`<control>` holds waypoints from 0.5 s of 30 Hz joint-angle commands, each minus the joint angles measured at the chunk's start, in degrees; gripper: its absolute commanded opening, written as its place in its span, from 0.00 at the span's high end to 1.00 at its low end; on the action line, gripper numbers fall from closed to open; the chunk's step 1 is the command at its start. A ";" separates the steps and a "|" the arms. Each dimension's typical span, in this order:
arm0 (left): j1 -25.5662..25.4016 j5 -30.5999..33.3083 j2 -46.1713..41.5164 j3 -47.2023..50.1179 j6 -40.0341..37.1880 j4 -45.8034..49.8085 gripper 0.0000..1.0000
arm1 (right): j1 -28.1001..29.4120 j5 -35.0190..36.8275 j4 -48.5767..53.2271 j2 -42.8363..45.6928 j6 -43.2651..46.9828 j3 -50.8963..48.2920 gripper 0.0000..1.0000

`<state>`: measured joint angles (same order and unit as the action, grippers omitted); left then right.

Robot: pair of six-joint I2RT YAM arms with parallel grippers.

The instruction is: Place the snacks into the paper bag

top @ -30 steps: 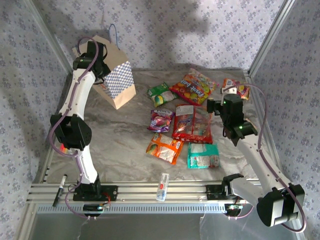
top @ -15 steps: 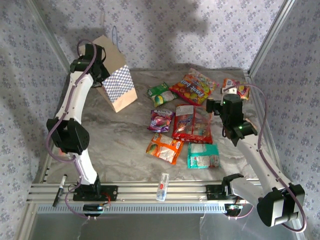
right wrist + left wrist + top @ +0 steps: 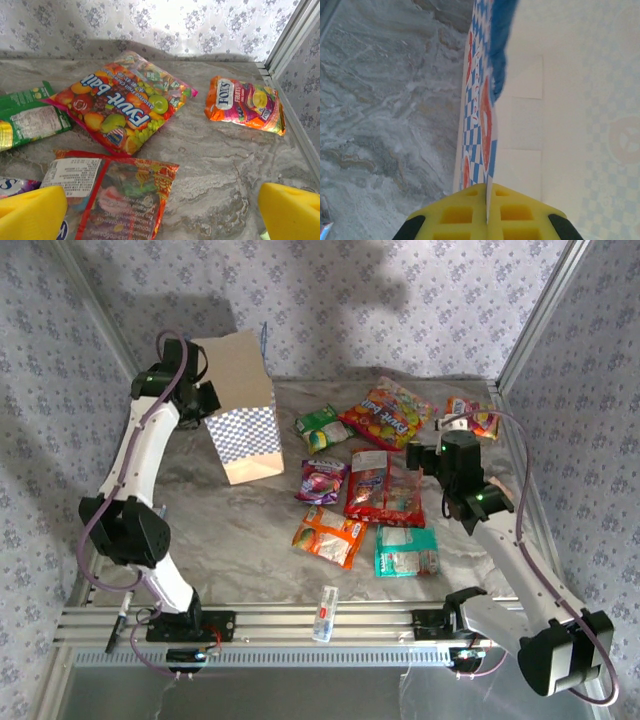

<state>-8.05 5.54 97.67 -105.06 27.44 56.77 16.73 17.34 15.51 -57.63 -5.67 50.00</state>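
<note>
Bag preparation is your step overhead: the left gripper [image 3: 203,400], its arm stretched toward the far-left corner, pinches the upright paper bag [image 3: 245,390] near its rim, while the snacks [image 3: 365,485] lie loose on the table [image 3: 250,530] by the right gripper [image 3: 424,452]. Left wrist view: yellow fingers [image 3: 455,216] clamp the checkered bag wall, so next you likely need its mouth spread. Right wrist view: jaws wide and empty, well above a red packet [image 3: 125,195]

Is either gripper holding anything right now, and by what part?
Left gripper is shut on the paper bag, pinching one wall at its top rim. Right gripper is open, holding nothing.
</note>
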 commanded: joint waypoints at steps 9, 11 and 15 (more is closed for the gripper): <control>-0.99 -6.15 -16.14 13.39 -1.54 -2.43 0.98 | 1.63 1.34 6.46 1.98 -4.16 1.69 0.00; -1.28 -6.92 -17.98 15.11 -1.40 -2.11 0.99 | 1.76 1.36 7.07 1.91 -4.35 1.85 0.00; -2.29 -6.25 -21.50 18.11 -1.61 -1.34 0.98 | 2.08 0.86 7.93 1.94 -4.83 1.66 0.01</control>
<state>-9.54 0.58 78.65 -88.20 26.50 55.53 18.33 17.82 21.52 -56.55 -8.84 50.46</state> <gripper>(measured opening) 0.053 0.992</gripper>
